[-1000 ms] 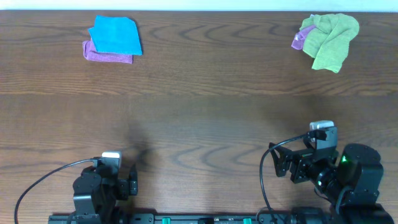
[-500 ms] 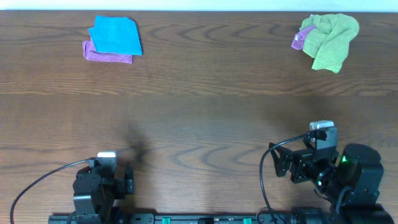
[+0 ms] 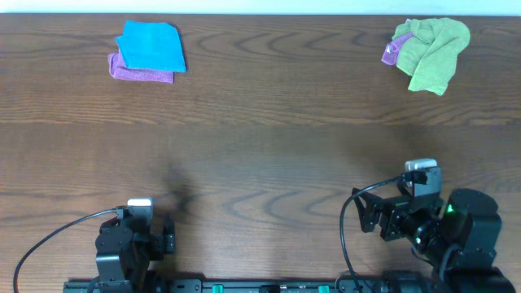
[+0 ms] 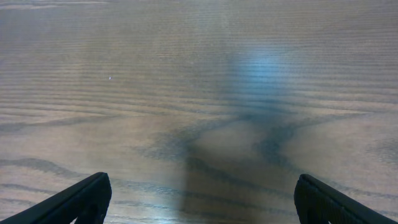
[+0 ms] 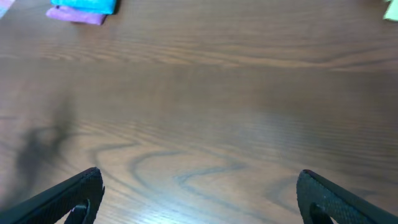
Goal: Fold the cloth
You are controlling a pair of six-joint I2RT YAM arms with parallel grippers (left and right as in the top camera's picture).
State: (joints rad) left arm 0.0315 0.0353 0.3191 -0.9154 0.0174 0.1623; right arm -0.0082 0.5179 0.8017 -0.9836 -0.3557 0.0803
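Overhead: green cloth [image 3: 435, 49] lies crumpled.

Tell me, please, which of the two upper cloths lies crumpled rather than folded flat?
The light green cloth at the far right, bunched in loose folds; the blue cloth opposite lies flat.

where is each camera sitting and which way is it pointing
Overhead: fixed above the table, looking straight down; shows the left arm and right arm at the near edge.
Left wrist: low on the left arm, facing forward over bare wood; its fingers sit spread in the bottom corners.
Right wrist: low on the right arm, facing the far edge, angled left; its fingers sit spread in the bottom corners.
Shared: overhead and right wrist both show the blue cloth lying on a purple cloth.
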